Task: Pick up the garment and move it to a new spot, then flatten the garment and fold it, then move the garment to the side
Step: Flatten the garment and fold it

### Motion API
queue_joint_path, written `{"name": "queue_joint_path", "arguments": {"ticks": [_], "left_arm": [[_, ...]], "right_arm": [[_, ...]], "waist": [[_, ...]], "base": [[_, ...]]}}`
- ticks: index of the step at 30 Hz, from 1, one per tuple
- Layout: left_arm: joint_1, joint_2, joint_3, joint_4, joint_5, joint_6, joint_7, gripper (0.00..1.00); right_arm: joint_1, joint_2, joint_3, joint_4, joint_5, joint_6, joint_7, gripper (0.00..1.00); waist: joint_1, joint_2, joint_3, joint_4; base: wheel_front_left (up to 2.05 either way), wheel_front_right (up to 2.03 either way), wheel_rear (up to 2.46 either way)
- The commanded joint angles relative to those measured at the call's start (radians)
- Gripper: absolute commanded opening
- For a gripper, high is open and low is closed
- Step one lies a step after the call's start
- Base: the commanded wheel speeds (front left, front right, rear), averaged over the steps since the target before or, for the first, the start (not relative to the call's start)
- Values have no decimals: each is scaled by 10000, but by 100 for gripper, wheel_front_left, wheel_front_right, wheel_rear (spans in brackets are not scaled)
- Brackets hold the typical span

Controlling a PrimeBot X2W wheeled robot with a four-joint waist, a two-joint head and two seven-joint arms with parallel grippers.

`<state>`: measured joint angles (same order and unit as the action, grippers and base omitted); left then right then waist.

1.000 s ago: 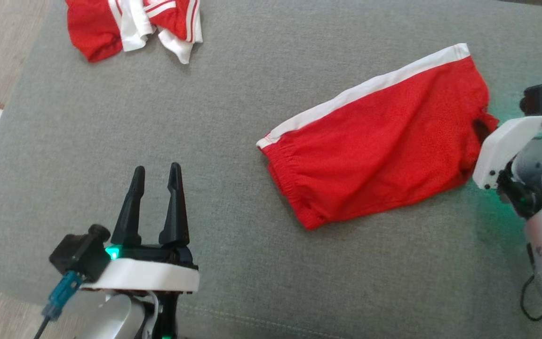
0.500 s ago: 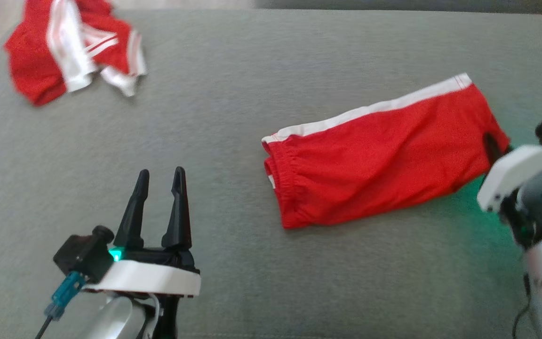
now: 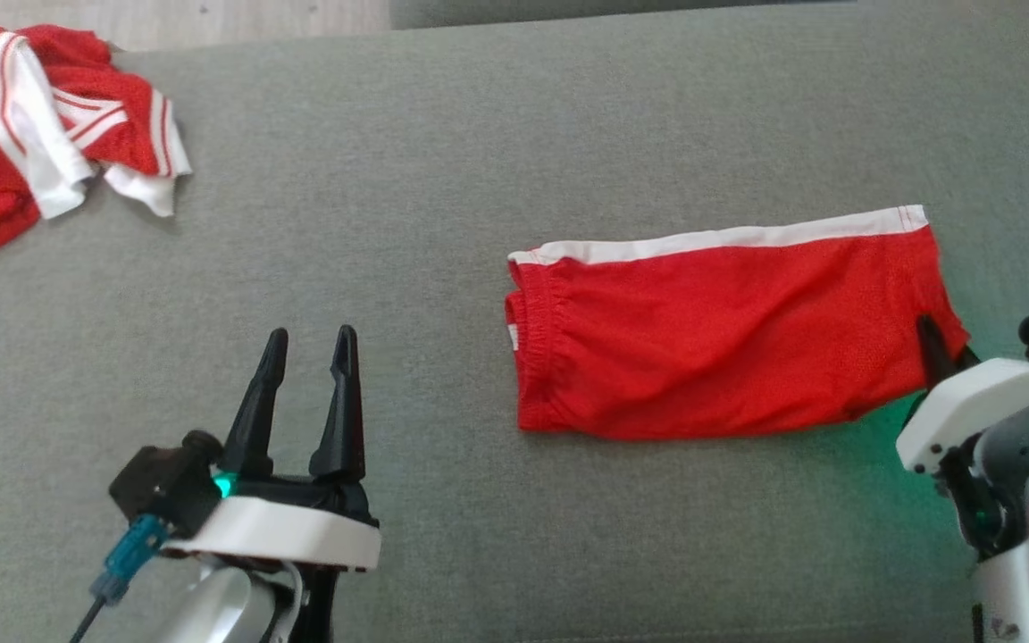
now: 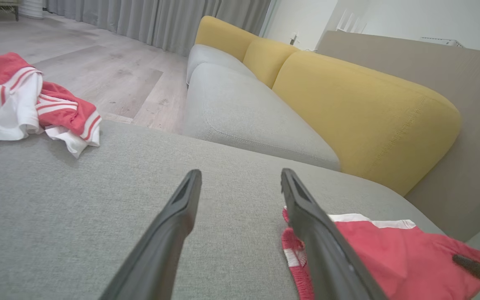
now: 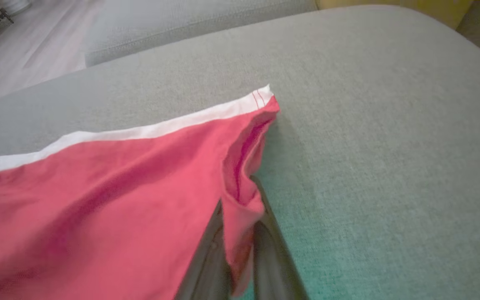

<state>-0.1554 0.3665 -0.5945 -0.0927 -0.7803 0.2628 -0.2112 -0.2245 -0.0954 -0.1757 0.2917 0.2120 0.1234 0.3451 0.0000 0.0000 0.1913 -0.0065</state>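
- The shorts (image 3: 729, 335) lie folded on the sofa (image 3: 443, 179), right of centre.
- The right claw (image 3: 927, 335) pinches their hem, likely to drag them aside.
- The left claw (image 3: 311, 335) hovers apart, released.

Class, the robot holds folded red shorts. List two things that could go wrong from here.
1. The right gripper pinches only one corner of the red shorts; the fabric could slip out or unfold.
2. The left gripper hangs open, apart from the shorts, so the loose end may drag and bunch.
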Motion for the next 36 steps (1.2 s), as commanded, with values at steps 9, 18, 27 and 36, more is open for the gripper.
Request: {"name": "queue_joint_path", "arguments": {"ticks": [9,18,27,36], "left_arm": [[115,161,273,12,52,33,-117,100],[351,68,362,16,-42,-3,-243,100],[514,-17,470,185,-62,-143,-357,100],[592,33,450,100,-9,-57,-314,100]], "right_arm": [[-1060,172,1489,-1240,-297,73,241,0],[-1451,-49,4105,-1280,-117,73,1119,0],[-593,-958,5563,-1034,259,73,1578,0],[-492,-744,6124,-1155,420,73,1202,32]], "waist": [[0,0,-774,1036],[0,0,-840,2012],[0,0,-833,2420],[0,0,-974,1980]], "base": [[0,0,0],[0,0,0],[0,0,0],[0,0,0]]}}
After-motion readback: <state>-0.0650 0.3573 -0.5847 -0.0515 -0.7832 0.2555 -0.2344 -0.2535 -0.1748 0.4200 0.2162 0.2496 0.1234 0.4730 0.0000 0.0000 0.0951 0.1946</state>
